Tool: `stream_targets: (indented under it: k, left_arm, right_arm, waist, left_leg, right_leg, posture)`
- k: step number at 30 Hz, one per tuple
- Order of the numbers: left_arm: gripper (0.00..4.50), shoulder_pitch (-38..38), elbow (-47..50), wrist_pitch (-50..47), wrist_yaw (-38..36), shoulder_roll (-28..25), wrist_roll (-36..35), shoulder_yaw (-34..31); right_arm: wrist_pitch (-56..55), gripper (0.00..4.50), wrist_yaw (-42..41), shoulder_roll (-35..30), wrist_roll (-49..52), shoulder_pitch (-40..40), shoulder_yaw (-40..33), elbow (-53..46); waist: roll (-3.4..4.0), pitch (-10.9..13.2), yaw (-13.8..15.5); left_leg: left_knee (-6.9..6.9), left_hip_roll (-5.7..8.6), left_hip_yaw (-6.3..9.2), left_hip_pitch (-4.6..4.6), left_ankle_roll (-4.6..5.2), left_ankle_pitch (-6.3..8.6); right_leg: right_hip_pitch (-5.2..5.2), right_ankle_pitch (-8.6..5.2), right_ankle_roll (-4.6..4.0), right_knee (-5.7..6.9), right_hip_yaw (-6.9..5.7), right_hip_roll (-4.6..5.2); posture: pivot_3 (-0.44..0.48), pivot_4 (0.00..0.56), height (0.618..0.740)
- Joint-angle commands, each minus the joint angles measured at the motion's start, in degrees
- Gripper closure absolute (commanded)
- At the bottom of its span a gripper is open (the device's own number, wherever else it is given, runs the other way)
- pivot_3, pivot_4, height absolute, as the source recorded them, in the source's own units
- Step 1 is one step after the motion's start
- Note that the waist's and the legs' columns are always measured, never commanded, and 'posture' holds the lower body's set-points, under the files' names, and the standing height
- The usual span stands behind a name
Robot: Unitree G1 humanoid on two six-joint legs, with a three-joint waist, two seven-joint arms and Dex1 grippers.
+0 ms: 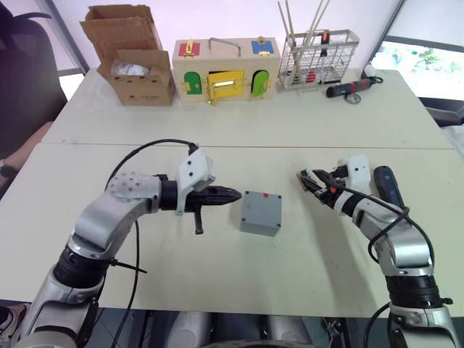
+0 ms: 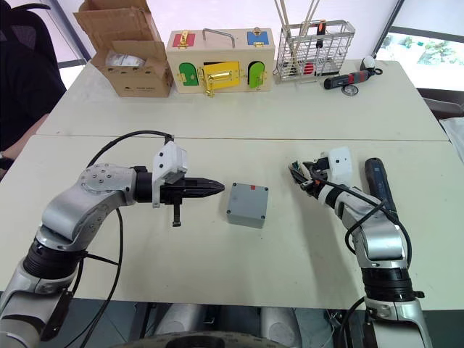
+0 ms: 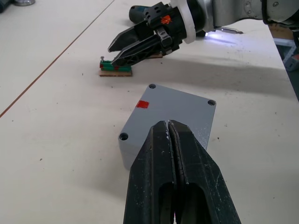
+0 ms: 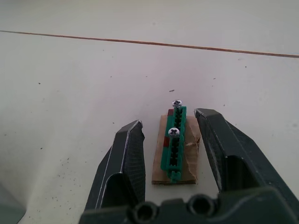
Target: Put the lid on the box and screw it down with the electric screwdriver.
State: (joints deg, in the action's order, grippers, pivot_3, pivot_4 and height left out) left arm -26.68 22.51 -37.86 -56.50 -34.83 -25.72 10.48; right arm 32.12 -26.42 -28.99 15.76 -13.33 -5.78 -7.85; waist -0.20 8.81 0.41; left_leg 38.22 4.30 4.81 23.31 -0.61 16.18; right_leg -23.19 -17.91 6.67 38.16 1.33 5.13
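Two grippers low over table (image 1: 290, 138), left gripper (image 1: 233, 195) pressed together just left of lidded box (image 1: 261, 213) at centre, right gripper (image 4: 170, 140) spread around green screw strip (image 4: 174, 147), screwdriver (image 1: 389, 185) far right.

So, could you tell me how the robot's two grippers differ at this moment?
The left gripper is shut and empty, its tip just left of the box; the right gripper is open, straddling a green screw holder with two screws. The left points toward the box, the right away from the electric screwdriver. Both have black fingers.
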Motion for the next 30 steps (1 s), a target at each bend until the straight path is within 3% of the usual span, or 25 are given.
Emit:
stream_targets:
  k: [1, 4, 13, 30]
  left_arm:
    - [4.50, 0.0, 0.6, 1.2, -0.3, -0.4, 0.0, 0.1]
    - [4.50, 0.0, 0.6, 1.3, -0.4, -0.4, 0.2, 0.2]
    - [4.50, -0.1, 0.1, 1.7, -0.6, -0.4, 0.5, 0.2]
    - [4.50, -0.3, -1.6, 3.1, -2.3, -0.9, 0.6, 0.6]
  right_arm:
    - [-1.0, 3.11, 0.2, 0.2, -0.6, -0.4, -0.2, -0.5]
    - [-0.9, 4.49, 0.2, 0.3, -0.8, -0.4, -0.2, -0.4]
    - [-0.9, 4.49, 0.2, 0.5, -1.6, -0.1, -0.1, -0.4]
    - [6.5, 4.49, 0.0, -2.6, 3.2, -1.5, -4.6, -15.9]
  waist:
    - [0.00, 0.0, 0.0]
    - [0.00, 0.0, 0.0]
    - [0.00, 0.0, 0.0]
    - [0.00, 0.0, 0.0]
  left_leg:
    - [0.00, 0.00, 0.00, 0.00, 0.00, 0.00]
    - [0.00, 0.00, 0.00, 0.00, 0.00, 0.00]
    - [0.00, 0.00, 0.00, 0.00, 0.00, 0.00]
    - [0.00, 0.00, 0.00, 0.00, 0.00, 0.00]
  right_leg:
    - [0.00, 0.00, 0.00, 0.00, 0.00, 0.00]
    - [0.00, 0.00, 0.00, 0.00, 0.00, 0.00]
    - [0.00, 0.00, 0.00, 0.00, 0.00, 0.00]
    - [-0.01, 0.00, 0.00, 0.00, 0.01, 0.00]
  posture:
    - [0.000, 0.150, 0.740]
    - [0.000, 0.150, 0.740]
    - [0.000, 0.150, 0.740]
    - [0.000, 0.150, 0.740]
